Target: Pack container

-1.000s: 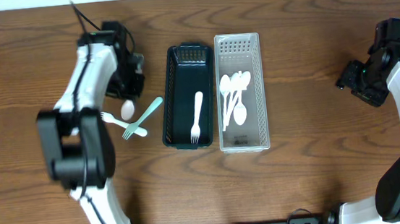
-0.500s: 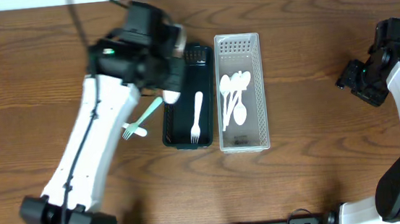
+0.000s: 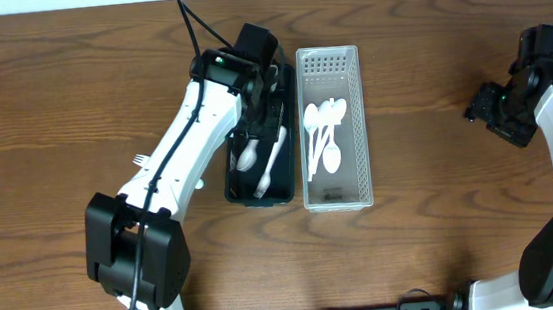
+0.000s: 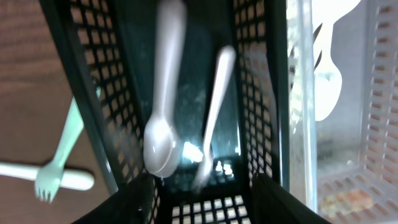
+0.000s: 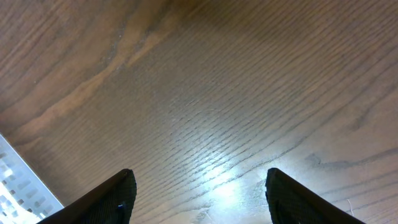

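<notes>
The left gripper (image 4: pixel 205 194) is hovering over the dark basket (image 4: pixel 84 106), jaws apart, while a white spoon (image 4: pixel 163 134) is lying inside beside the fork (image 4: pixel 216 106). The right gripper (image 5: pixel 199 196) is hanging above the bench (image 5: pixel 217 93), jaws apart.

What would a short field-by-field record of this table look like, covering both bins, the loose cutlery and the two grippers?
dark bin: holds one white spoon and one white fork
clear bin: holds several white spoons
loose on the table: a green fork lying across a white utensil, left of the dark bin
left gripper: open, above the dark bin, holding nothing
right gripper: open, over bare wood at the far right
</notes>
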Controlling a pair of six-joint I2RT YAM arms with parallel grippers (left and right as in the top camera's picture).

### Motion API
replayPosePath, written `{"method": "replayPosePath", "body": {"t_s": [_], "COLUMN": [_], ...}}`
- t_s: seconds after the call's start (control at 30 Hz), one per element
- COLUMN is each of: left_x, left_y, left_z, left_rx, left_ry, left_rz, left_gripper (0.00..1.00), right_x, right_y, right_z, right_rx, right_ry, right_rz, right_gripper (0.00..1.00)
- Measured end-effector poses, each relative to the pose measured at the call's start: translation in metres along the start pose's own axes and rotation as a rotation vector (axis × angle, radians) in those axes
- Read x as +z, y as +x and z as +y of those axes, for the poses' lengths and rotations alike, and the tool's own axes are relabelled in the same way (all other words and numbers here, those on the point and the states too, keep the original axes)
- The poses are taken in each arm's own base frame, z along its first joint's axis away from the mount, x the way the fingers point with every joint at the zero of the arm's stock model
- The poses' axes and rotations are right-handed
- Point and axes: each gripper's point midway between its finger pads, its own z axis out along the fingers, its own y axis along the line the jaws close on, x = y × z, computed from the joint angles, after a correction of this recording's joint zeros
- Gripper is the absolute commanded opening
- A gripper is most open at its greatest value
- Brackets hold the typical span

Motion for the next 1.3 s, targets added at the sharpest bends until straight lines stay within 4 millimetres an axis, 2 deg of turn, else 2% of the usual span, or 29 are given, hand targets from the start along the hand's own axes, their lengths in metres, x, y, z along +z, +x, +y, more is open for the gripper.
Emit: {"method": "replayPosePath", "body": {"t_s": [0.17, 0.33, 0.4, 0.53, 0.63, 0.8, 1.1, 1.3], "left_x": [-0.022, -0.052, -0.052, -0.025, -0.002, 0.028, 0.058, 0.064], "left_y": [0.004, 0.018, 0.021, 0.038, 0.050, 0.051, 0.065, 0.065], "left_z": [0.018, 0.080, 0.103, 0.138, 0.142, 0.135, 0.138, 0.148], "left_rx": [-0.044, -0.142, -0.180, -0.163, -0.069, 0.120, 0.218, 0.221], "left_ry": [-0.019, -0.176, -0.219, -0.221, -0.152, -0.089, -0.095, -0.125], "left_rz": [0.003, -0.006, -0.005, 0.056, 0.096, 0.080, 0.090, 0.079], "left_gripper": [0.56, 0.56, 0.55, 0.55, 0.55, 0.55, 0.54, 0.50], "right_x": [0.000, 0.000, 0.000, 0.000, 0.000, 0.000, 0.000, 0.000], "right_y": [0.000, 0.000, 0.000, -0.001, -0.003, -0.006, -0.007, -0.007], "right_z": [0.000, 0.000, 0.000, 0.001, 0.001, 0.003, 0.003, 0.003], "right_rx": [0.000, 0.000, 0.000, 0.000, 0.000, 0.000, -0.001, 0.000], "right_ry": [0.000, -0.001, -0.001, -0.002, -0.005, -0.010, -0.011, -0.011], "right_rz": [0.000, -0.001, -0.002, -0.004, -0.013, -0.024, -0.028, -0.026], "right_gripper": [0.71, 0.70, 0.71, 0.72, 0.72, 0.73, 0.72, 0.72]}}
